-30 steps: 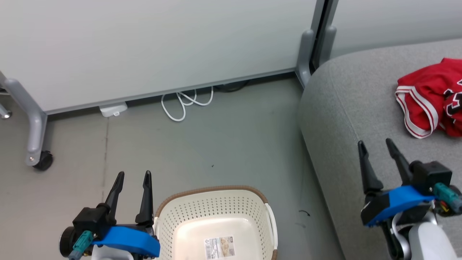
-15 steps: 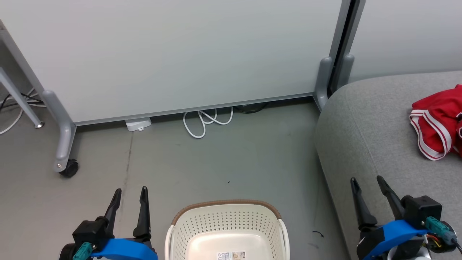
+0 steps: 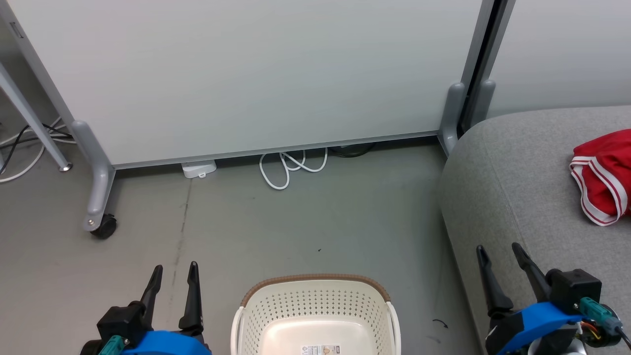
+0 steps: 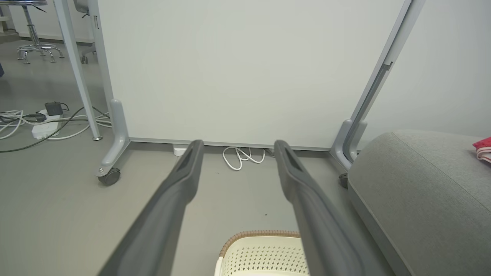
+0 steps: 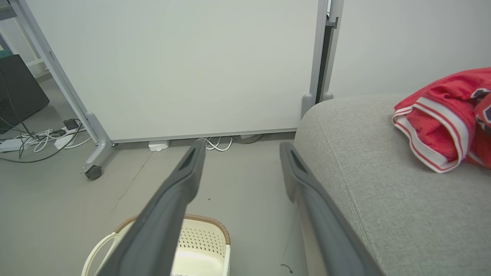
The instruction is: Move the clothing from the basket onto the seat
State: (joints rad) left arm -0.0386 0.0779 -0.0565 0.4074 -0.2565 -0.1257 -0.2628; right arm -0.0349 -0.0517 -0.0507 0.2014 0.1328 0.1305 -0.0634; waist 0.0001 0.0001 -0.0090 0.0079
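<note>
The left gripper (image 3: 175, 266) and right gripper (image 3: 497, 247) both sit with fingers spread, the basket (image 3: 315, 278) between them shows just a label (image 3: 320, 349) on its bare bottom, and the red clothing (image 3: 604, 177) lies on the seat (image 3: 517, 187), back from its rounded end.

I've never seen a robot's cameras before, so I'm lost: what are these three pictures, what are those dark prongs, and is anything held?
This is a wheeled robot with two arms. One picture looks down from its head; the others look out from each wrist, along that arm's jaws. In the head view the left gripper and right gripper show at the bottom corners, jaws apart, holding nothing. On the floor stands a cream basket; what shows of its inside holds no clothes. Beside it is a grey sofa with red clothing lying on it.
</note>
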